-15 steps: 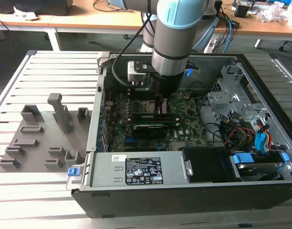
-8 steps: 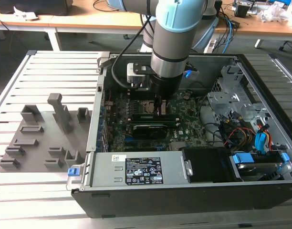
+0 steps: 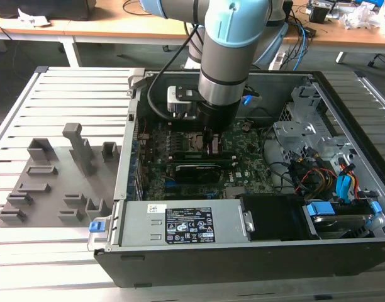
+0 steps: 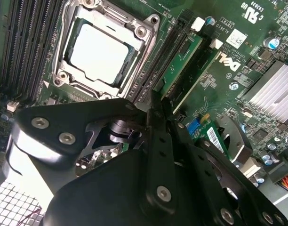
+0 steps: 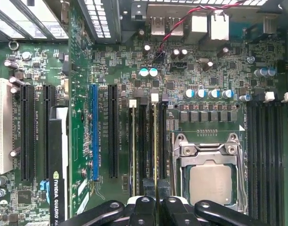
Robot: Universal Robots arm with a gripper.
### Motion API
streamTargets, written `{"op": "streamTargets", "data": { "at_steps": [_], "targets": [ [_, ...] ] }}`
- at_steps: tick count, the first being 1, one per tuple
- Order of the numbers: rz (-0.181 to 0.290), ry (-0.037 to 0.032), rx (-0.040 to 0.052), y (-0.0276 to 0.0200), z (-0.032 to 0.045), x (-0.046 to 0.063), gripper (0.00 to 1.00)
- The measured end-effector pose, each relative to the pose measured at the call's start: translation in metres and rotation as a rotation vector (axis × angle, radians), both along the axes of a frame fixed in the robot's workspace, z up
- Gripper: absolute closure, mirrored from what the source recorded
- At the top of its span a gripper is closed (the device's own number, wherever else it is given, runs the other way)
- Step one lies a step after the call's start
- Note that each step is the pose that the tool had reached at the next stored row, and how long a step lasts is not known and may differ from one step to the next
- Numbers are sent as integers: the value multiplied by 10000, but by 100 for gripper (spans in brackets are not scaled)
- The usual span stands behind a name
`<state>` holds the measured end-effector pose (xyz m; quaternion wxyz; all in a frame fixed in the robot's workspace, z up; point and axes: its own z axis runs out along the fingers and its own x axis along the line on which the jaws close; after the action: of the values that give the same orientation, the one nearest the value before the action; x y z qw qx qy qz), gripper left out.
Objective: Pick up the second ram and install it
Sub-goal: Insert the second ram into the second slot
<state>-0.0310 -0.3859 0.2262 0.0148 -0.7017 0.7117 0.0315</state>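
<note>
**benchrat:** Grooved metal table (image 3: 66, 94) with wooden desks (image 3: 117, 25) behind it, and an open PC case (image 3: 243, 264) sitting on top. In the exterior view, the grey holder tray (image 3: 54, 182) lies on the table at nine o'clock from the case. The arm (image 3: 233, 44) drops straight down into the case. So where's the gripper at?

**slotwatcher:** The gripper (image 3: 211, 146) is low over the motherboard (image 3: 249, 154). In the exterior view the CPU socket (image 3: 191, 141) is at about eleven o'clock from it and the graphics card (image 3: 195, 171) at roughly six. The power supply (image 3: 186, 226) runs along the near wall of the case.

**benchrat:** And the second ram (image 5: 156, 141)?

**slotwatcher:** It's standing on edge in the memory slot just beside the CPU socket, seen edge-on in the first wrist view. Its far end meets a white latch (image 5: 155, 97). The black fingers (image 5: 145, 207) are pinched onto its middle, one on each face, so the jaws are clamped on the stick. In the second wrist view its green face runs away from the fingertips alongside the socket frame.

**benchrat:** Fully clicked in?

**slotwatcher:** Can't tell from these shots. The other memory stick (image 5: 133, 141) sits a slot or two further from the socket, parallel to it, with its own white latch at the far end.
</note>
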Motion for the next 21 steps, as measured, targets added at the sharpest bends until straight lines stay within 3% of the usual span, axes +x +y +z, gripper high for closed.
{"op": "streamTargets", "data": {
  "at_steps": [4, 6, 8, 11, 13, 14, 15, 16, 21],
  "targets": [
    [0, 0, 2, 1, -3, 0, 87],
    [0, -2, 5, 1, -5, 0, 79],
    [0, 0, -1, 1, -3, 0, 79],
    [0, -2, -49, 7, 216, 0, 79],
    [-1, -1, -99, 26, 324, 0, 79],
    [-1, -2, -176, 50, 405, 0, 79],
    [-1, -1, -259, 72, 486, 0, 90],
    [0, -1, -309, 82, 533, 1, 90],
    [0, -2, -308, 82, 539, 0, 90]
  ]
}}
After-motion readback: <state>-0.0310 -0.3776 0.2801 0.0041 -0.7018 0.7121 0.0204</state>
